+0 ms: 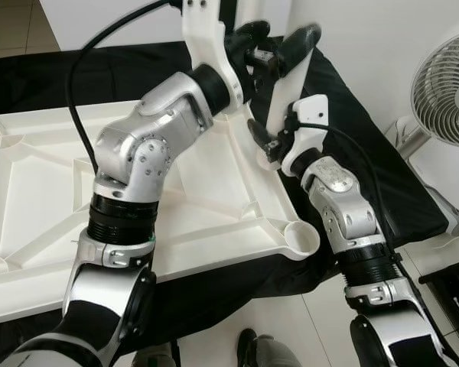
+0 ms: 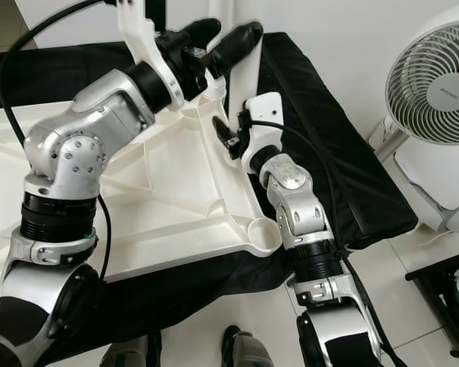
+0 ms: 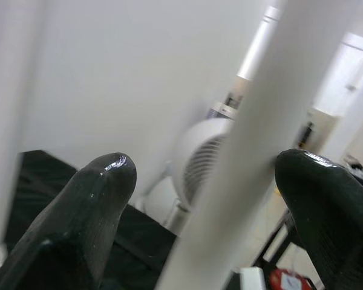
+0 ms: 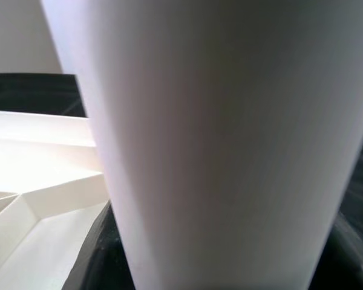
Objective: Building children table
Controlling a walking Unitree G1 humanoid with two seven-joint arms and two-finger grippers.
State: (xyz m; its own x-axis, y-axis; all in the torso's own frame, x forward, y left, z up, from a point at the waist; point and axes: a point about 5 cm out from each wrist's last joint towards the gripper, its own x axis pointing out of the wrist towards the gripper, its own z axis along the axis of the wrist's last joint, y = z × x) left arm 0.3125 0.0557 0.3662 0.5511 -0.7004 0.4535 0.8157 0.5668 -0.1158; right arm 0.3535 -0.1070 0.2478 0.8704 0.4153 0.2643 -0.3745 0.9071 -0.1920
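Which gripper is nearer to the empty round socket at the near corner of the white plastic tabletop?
Right. The right gripper holds the white leg's base, just beyond that socket; the left gripper is higher up the leg.

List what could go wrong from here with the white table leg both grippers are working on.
1. The left gripper has its black fingers spread around the tall white plastic table leg, with a gap on one side; the leg may tilt.
2. The right gripper sits low beside the leg's base over the right edge of the upturned white plastic tabletop, where its fingers could get pinched.
3. That tabletop overhangs the black-covered surface and might shift under force.
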